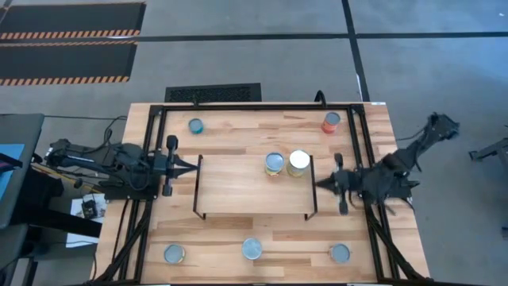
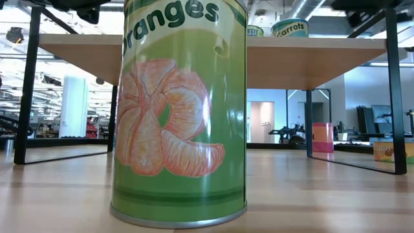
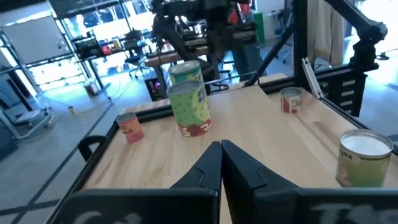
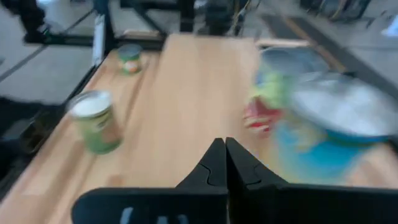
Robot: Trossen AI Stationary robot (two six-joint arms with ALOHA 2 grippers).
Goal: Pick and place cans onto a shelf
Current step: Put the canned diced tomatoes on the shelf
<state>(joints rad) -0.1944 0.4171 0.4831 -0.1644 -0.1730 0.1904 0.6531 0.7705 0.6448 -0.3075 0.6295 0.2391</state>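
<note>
The light-wood shelf stands on black wire legs at the table's middle. Two cans stand on its far right part; they also show in the left wrist view. Other cans stand on the table: a blue one far left, an orange-red one far right, and three along the near edge. The green "Oranges" can fills the low view. My left gripper is shut and empty at the shelf's left end. My right gripper is shut and empty at its right end.
The table's black frame rails run along its left and right sides, under both arms. A black floor grate lies beyond the far edge. Bare shelf top lies left of the two cans.
</note>
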